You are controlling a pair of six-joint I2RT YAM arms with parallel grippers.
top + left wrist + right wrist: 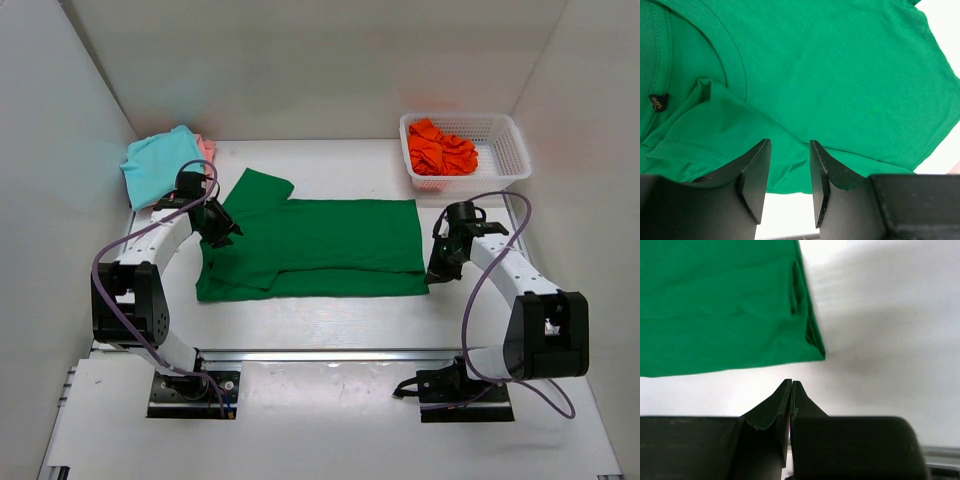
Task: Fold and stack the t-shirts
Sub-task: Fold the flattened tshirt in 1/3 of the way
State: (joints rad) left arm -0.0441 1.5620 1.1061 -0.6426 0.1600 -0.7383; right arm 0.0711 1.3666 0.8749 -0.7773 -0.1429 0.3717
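A dark green t-shirt lies flat across the middle of the table, its near long side folded over and one sleeve sticking out at the back left. My left gripper hovers over the collar end of the shirt. In the left wrist view it is open, with the green cloth under and beyond its tips and nothing gripped. My right gripper sits just off the shirt's near right corner. It is shut and empty. A teal shirt lies on a pale pink one at the back left. The bright orange shirt is crumpled in the basket.
The white mesh basket stands at the back right against the wall. White walls close in the table on the left, back and right. A metal rail runs along the near edge between the arm bases.
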